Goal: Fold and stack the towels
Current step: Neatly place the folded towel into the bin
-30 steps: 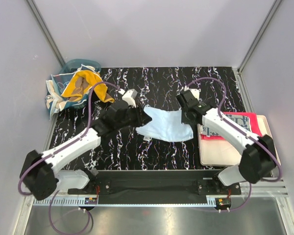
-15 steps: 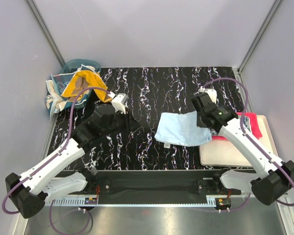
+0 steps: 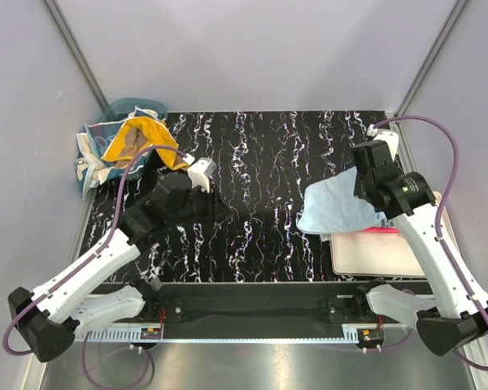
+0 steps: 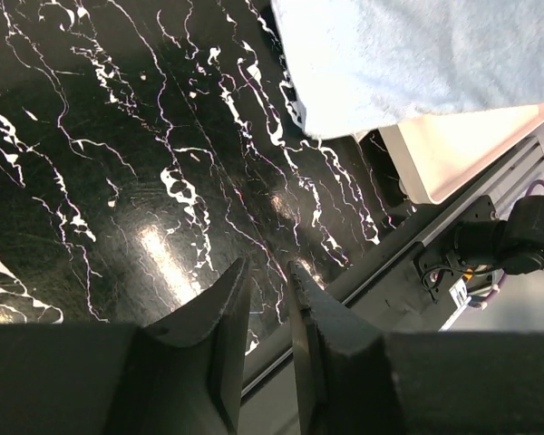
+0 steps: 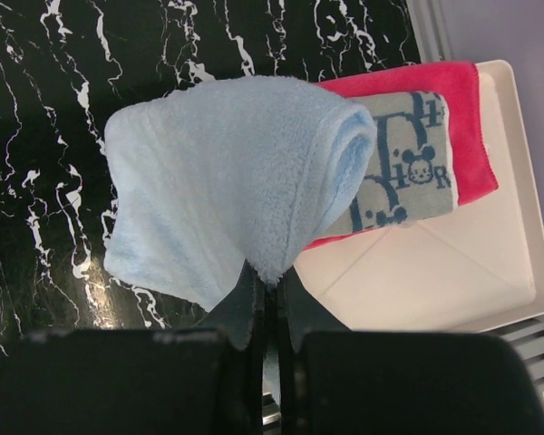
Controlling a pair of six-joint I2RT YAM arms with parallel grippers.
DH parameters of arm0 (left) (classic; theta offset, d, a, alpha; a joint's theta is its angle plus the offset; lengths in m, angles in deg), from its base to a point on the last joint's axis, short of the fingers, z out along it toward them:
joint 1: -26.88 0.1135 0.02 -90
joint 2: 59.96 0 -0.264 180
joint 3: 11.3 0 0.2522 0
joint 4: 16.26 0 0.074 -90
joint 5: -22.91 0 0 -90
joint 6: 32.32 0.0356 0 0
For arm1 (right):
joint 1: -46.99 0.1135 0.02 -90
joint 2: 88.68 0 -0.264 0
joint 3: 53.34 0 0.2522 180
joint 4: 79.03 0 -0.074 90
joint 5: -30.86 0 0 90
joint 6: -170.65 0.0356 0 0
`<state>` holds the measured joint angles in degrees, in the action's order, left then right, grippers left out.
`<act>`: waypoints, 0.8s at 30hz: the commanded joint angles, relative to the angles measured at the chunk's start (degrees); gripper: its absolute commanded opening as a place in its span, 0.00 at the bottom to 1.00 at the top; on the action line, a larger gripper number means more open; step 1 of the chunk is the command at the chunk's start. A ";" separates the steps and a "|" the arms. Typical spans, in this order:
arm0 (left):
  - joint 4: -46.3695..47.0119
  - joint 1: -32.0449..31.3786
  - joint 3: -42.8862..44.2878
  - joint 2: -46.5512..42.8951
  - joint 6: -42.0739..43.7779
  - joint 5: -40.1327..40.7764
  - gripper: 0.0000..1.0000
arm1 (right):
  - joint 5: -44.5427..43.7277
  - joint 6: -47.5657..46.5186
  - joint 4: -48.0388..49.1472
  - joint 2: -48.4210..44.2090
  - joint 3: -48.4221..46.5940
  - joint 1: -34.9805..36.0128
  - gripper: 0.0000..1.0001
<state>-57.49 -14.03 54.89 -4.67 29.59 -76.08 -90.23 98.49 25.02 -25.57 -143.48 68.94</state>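
**Top view:** the right arm and the light blue towel (image 3: pixel 335 209) are hiding most of the stack on the cream tray (image 3: pixel 382 258).

**Right wrist view:** a grey patterned towel (image 5: pixel 406 174) is lying on a red towel (image 5: pixel 458 95), and the blue cloth is covering their left ends. The right tool (image 5: pixel 270 283) is pinching the light blue towel by a fold and holding it over the table (image 3: pixel 260 154) and the tray's left edge.

**Left wrist view:** the left tool (image 4: pixel 267 283) is hanging narrowly parted above the table, gripping nothing.
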 commanded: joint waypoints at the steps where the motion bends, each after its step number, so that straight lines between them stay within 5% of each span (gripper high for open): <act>1: 0.57 -0.23 3.21 0.00 1.99 -1.56 0.28 | -2.83 -2.64 -0.21 -0.71 -3.86 -1.65 0.00; 24: 1.36 -0.23 2.68 1.23 2.70 -2.43 0.28 | -6.09 -5.28 -4.60 0.43 -15.38 -2.88 0.00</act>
<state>-57.77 -14.05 55.89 -3.55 31.21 -76.48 -93.45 94.08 20.76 -24.87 -156.27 66.67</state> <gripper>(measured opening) 0.275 0.033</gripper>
